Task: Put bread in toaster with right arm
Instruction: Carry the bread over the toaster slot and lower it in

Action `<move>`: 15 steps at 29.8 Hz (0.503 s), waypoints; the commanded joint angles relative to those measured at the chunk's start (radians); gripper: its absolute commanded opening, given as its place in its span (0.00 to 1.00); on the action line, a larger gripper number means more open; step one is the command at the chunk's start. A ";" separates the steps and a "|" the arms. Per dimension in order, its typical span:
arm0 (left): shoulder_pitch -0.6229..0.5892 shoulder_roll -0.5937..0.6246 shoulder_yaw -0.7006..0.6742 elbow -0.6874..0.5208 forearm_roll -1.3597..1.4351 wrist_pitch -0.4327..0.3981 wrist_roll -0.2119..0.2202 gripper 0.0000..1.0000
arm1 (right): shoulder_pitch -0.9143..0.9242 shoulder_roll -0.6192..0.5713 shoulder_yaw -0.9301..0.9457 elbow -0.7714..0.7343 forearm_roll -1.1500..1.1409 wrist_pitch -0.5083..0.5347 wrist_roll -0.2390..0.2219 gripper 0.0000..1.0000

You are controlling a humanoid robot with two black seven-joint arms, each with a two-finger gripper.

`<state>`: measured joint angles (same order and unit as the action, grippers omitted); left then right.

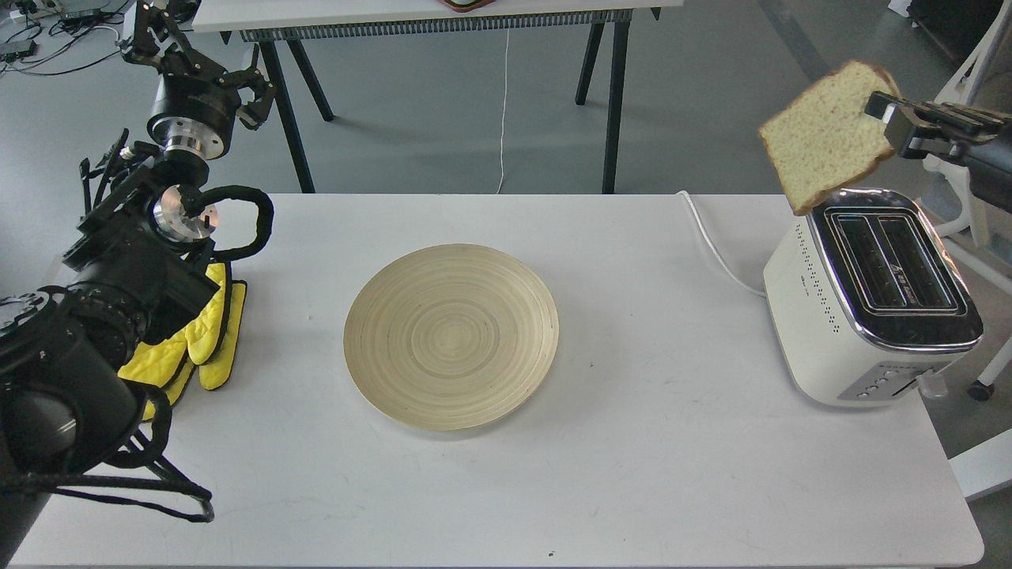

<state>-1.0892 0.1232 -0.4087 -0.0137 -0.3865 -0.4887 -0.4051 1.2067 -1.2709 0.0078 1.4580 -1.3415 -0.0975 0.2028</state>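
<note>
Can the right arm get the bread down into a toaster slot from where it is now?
Probably yes. The right gripper holds the bread tilted just above the toaster's far end. Both slots look open, with nothing between bread and slots, though the slice needs squaring up first.

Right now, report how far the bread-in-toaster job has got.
Done: the bread is off the wooden plate, which lies bare. In hand: the right gripper has its jaws shut on the slice's edge and holds it tilted in the air above the toaster's far end. Left: line the slice up with a slot, lower it in and let go. The left gripper is raised off to the side.
</note>
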 commanded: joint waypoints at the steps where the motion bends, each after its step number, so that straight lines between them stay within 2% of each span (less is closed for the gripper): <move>1: 0.000 0.000 0.002 0.000 0.000 0.000 0.000 1.00 | -0.007 -0.091 0.000 0.024 -0.039 0.061 -0.022 0.05; 3: 0.000 0.000 0.002 0.000 0.000 0.000 0.000 1.00 | -0.010 -0.117 0.000 0.024 -0.038 0.099 -0.069 0.05; 5: 0.000 0.000 0.002 0.000 0.000 0.000 0.000 1.00 | -0.015 -0.143 -0.009 0.022 -0.034 0.111 -0.092 0.05; 15: 0.000 -0.002 0.002 0.000 0.001 0.000 0.000 1.00 | -0.071 -0.117 -0.020 0.022 0.001 0.110 -0.102 0.05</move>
<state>-1.0892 0.1215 -0.4065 -0.0138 -0.3865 -0.4887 -0.4046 1.1485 -1.4084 -0.0104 1.4813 -1.3592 0.0135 0.1037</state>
